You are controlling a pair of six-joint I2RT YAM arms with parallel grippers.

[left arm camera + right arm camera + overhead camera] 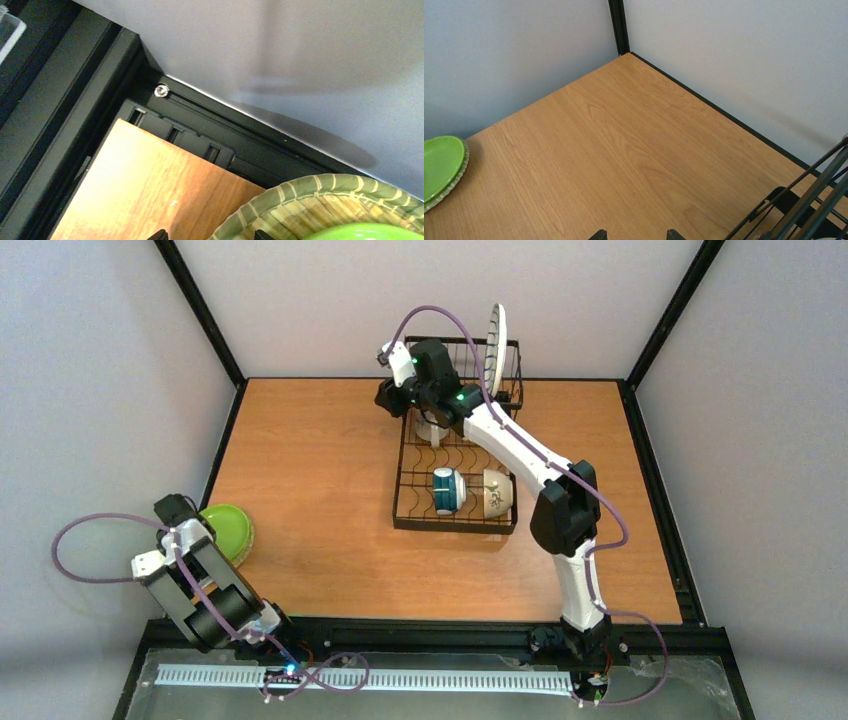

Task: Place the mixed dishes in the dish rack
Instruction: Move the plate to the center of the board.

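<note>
The black wire dish rack [415, 502] stands mid-table. In it lie a teal-and-white cup [447, 490] and a cream bowl [497, 493]. A striped plate [495, 340] stands upright in its tall basket end. A cream piece [432, 430] shows partly under the right arm. The lime-green plate [228, 530] rests on the tan plate [320, 200] at the table's left edge. My left gripper [210, 235] is open, its jaws either side of the tan plate's rim. Open with nothing between its fingers, my right gripper [636, 235] hangs at the rack's far left corner [814, 200].
Black frame rails [200, 135] and grey walls close in the table on the left, right and back. The left arm's purple cable [90, 540] loops out past the table's left edge. Bare wood lies between the plates and the rack.
</note>
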